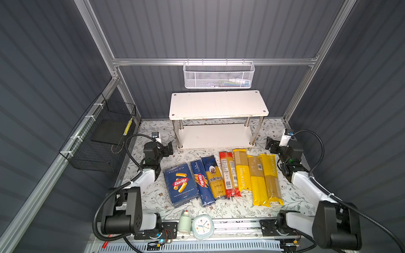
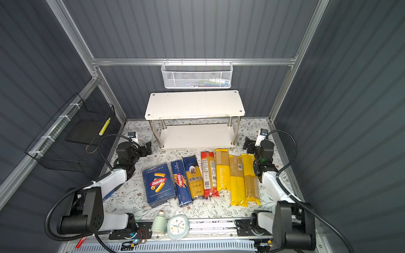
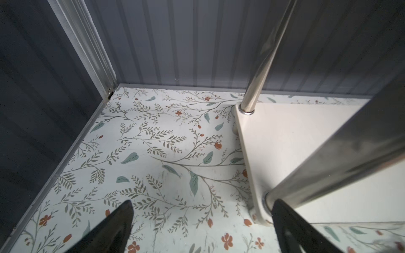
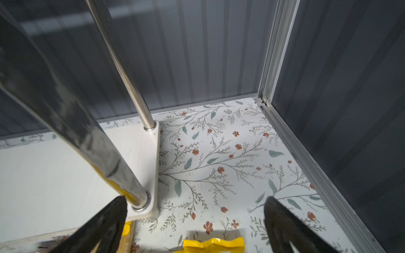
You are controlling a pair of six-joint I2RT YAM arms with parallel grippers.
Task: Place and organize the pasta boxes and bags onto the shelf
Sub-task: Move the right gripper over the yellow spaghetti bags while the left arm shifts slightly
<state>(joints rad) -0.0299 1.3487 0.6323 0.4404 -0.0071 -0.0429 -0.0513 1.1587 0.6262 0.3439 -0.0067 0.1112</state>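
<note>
The white two-tier shelf (image 1: pixel 218 105) (image 2: pixel 195 105) stands at the back with both boards bare. In front of it, side by side on the floral mat, lie the wide Barilla box (image 1: pixel 180 185), the narrow Barilla box (image 1: pixel 201 183), the blue ankara bag (image 1: pixel 215 177), the red bag (image 1: pixel 229 175) and three yellow bags (image 1: pixel 257 180). My left gripper (image 1: pixel 167 149) (image 3: pixel 202 210) is open by the shelf's front left leg (image 3: pixel 328 164). By the front right leg, my right gripper (image 1: pixel 270 143) (image 4: pixel 195 203) is open above a yellow bag's end (image 4: pixel 213 245). Neither holds anything.
A white mesh basket (image 1: pixel 219 75) hangs on the back rail above the shelf. A black wire basket (image 1: pixel 103 140) is fixed to the left wall. A small bottle (image 1: pixel 184 221) and a round clock (image 1: pixel 202 226) sit at the front edge.
</note>
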